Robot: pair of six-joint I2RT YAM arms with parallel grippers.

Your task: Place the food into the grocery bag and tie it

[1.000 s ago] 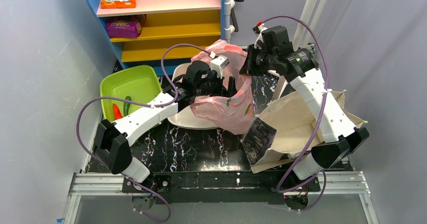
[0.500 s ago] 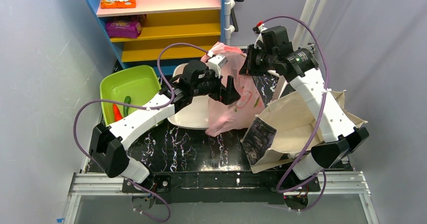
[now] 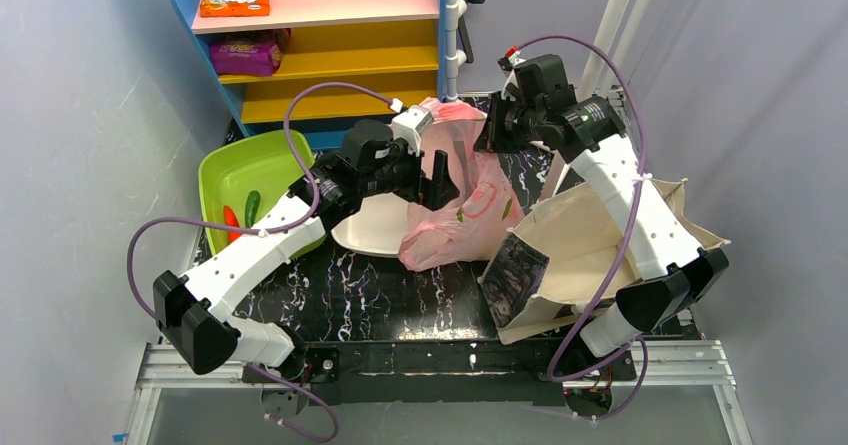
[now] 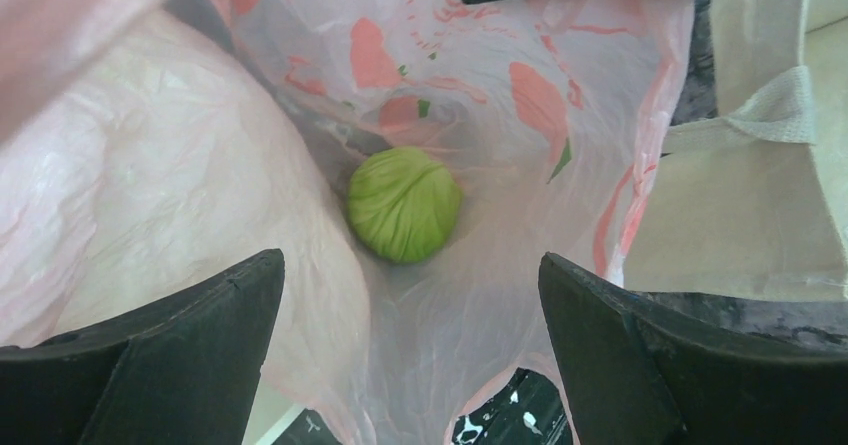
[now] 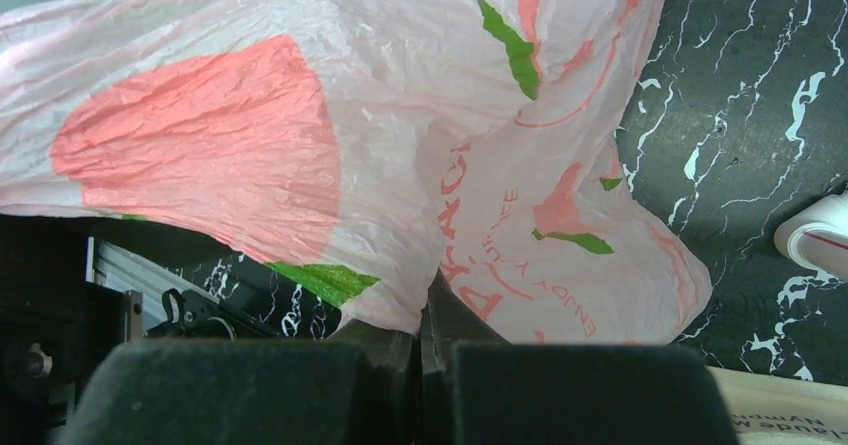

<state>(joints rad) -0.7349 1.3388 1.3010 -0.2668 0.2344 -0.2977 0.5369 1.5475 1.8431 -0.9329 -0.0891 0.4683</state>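
The pink grocery bag (image 3: 462,215) hangs open over the black table. My right gripper (image 3: 490,130) is shut on its far rim and holds it up; in the right wrist view the shut gripper (image 5: 425,315) pinches the plastic (image 5: 300,145). My left gripper (image 3: 435,175) is open and empty just above the bag's mouth. In the left wrist view the open gripper (image 4: 410,365) looks down on the pale green cabbage (image 4: 404,203) lying at the bottom of the bag. Red and green produce pieces (image 3: 240,215) lie in the green tub. The orange fruit is out of view.
A lime green tub (image 3: 275,155) stands at the left, with a white plate (image 3: 370,230) beside it, partly under the bag. The beige canvas tote (image 3: 590,240) lies at the right. A coloured shelf (image 3: 330,55) with snack packets stands behind.
My left arm has drawn back to the left and up, out of the bag's mouth. The bag has narrowed, still hanging from the right gripper.
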